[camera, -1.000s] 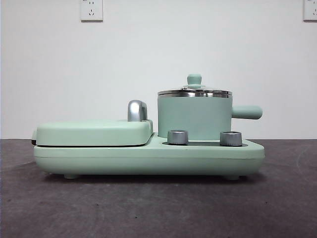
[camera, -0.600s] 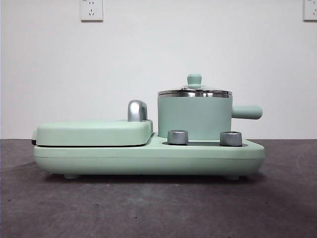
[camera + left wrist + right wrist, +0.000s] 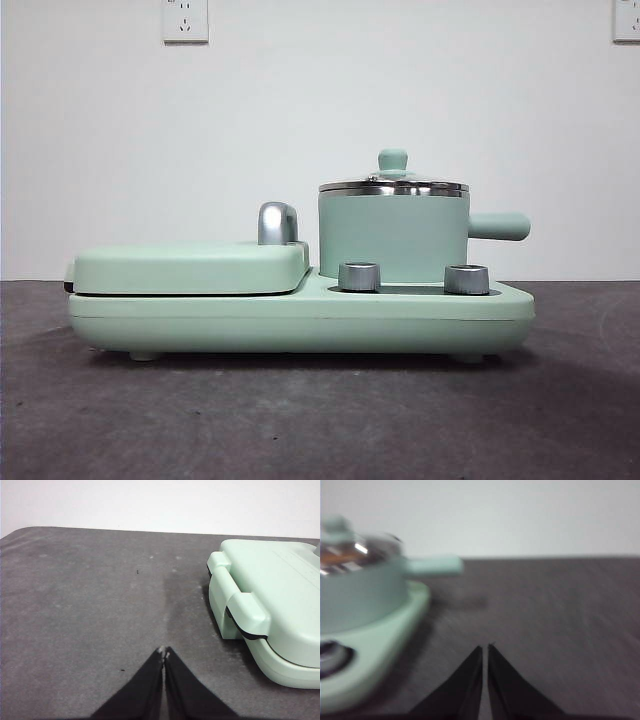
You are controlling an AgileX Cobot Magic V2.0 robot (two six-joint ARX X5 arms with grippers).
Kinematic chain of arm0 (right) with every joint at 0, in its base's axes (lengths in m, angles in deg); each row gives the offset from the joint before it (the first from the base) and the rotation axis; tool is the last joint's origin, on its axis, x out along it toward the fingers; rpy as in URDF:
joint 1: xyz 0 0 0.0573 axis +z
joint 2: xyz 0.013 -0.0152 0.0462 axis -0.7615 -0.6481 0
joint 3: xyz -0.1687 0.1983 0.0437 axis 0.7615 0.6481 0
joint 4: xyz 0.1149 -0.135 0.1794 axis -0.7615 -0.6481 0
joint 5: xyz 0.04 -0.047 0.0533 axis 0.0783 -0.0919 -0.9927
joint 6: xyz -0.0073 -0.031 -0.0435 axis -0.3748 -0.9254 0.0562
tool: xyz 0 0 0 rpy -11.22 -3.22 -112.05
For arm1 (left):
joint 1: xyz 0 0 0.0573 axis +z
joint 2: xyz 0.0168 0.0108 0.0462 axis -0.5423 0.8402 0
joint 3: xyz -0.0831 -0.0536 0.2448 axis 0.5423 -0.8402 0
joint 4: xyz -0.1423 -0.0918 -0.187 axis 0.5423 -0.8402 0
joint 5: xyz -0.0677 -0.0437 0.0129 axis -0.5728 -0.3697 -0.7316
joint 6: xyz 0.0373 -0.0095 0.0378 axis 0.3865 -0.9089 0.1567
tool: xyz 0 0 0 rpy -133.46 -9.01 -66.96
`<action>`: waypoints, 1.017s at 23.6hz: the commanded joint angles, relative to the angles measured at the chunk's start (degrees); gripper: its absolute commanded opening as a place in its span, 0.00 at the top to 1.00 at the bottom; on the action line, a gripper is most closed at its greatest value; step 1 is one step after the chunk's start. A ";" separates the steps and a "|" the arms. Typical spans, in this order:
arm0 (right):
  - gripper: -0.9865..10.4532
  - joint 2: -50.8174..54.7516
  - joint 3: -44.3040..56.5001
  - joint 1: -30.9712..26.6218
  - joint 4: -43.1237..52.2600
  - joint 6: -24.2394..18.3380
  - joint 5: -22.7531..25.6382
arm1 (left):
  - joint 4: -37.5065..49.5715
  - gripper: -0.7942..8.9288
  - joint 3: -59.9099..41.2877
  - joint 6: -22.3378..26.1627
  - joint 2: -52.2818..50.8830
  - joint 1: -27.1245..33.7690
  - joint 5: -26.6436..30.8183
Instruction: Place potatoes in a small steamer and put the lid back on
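The mint-green small steamer (image 3: 392, 235) stands on the right half of a mint-green cooker base (image 3: 300, 320), its stubby handle pointing right. The glass lid (image 3: 392, 183) with its mint knob sits on the steamer. The steamer also shows, blurred, in the right wrist view (image 3: 360, 590). The potato is out of view. My left gripper (image 3: 163, 653) is shut and empty above bare table, off the cooker's griddle end. My right gripper (image 3: 485, 649) is shut and empty above the table, off the steamer's handle side. Neither gripper shows in the front view.
The flat mint griddle cover (image 3: 190, 265) with a chrome handle (image 3: 277, 222) covers the base's left half; it also shows in the left wrist view (image 3: 270, 605). Two steel knobs (image 3: 359, 276) sit at the base's front. The table (image 3: 320, 420) is dark grey.
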 commanded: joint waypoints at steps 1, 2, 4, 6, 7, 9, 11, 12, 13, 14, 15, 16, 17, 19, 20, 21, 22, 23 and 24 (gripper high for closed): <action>0.90 0.04 0.24 -0.35 -2.67 -1.55 2.54 | -0.50 0.91 -1.05 0.85 -0.11 0.04 0.04; 0.90 0.04 0.24 -0.35 -3.80 -1.92 2.99 | -0.50 0.91 -1.05 0.85 -0.11 0.04 0.04; 0.90 0.04 0.24 -0.35 -5.64 -1.97 3.61 | -0.50 0.91 -1.05 0.85 -0.11 0.04 0.04; 0.90 0.04 0.24 -0.35 -5.49 -2.12 3.80 | -0.50 0.91 -1.05 0.83 -0.11 0.04 0.04; 0.90 0.04 0.24 -0.35 -5.49 -2.08 4.00 | -0.52 0.91 -1.05 0.83 -0.11 0.02 0.04; 0.90 0.04 0.24 -0.35 -5.49 -2.08 4.31 | -0.50 0.91 -1.05 0.85 -0.11 0.04 0.04; 0.90 0.04 0.24 -0.35 -5.49 -2.05 4.31 | -0.50 0.91 -1.05 0.85 -0.11 0.04 0.04; 0.90 0.04 0.24 -0.35 -5.46 -2.08 4.31 | -0.52 0.91 -1.05 0.85 -0.11 0.04 0.04; 0.90 0.04 0.24 -0.35 -5.42 -2.08 4.31 | -0.50 0.91 -1.05 0.83 -0.11 0.04 0.04; 0.90 0.04 0.24 -0.35 -5.40 -2.05 4.31 | -0.52 0.91 -1.05 0.83 -0.11 0.02 0.04; 0.90 0.04 0.24 -0.35 -5.33 -2.08 4.31 | -0.50 0.91 -1.05 0.85 -0.11 0.04 0.04; 0.90 0.04 0.24 -0.35 -5.18 -2.08 4.31 | -0.50 0.91 -1.05 0.85 -0.11 0.04 0.04; 0.90 0.04 0.24 -0.35 -4.94 -2.08 4.31 | -0.52 0.91 -1.05 0.85 -0.11 0.04 0.04; 0.90 0.04 0.24 -0.35 -4.52 -2.08 4.31 | -0.50 0.91 -1.05 0.85 -0.11 0.04 0.04; 0.90 0.04 0.22 -0.35 -4.55 -2.08 4.31 | -0.52 0.91 -1.05 0.83 -0.11 0.04 0.04; 0.90 0.04 0.22 -0.35 -4.57 -2.08 4.31 | -0.52 0.91 -1.05 0.85 -0.11 0.04 0.04; 0.90 0.04 0.22 -0.35 -4.57 -2.08 4.31 | -0.52 0.91 -1.05 0.85 -0.11 0.04 0.04; 0.90 0.04 0.22 -0.35 -4.57 -2.08 4.31 | -0.50 0.91 -1.05 0.83 -0.11 0.04 0.04; 0.90 0.04 0.22 -0.35 -4.57 -2.08 4.31 | -0.52 0.91 -1.05 0.85 -0.11 0.04 0.04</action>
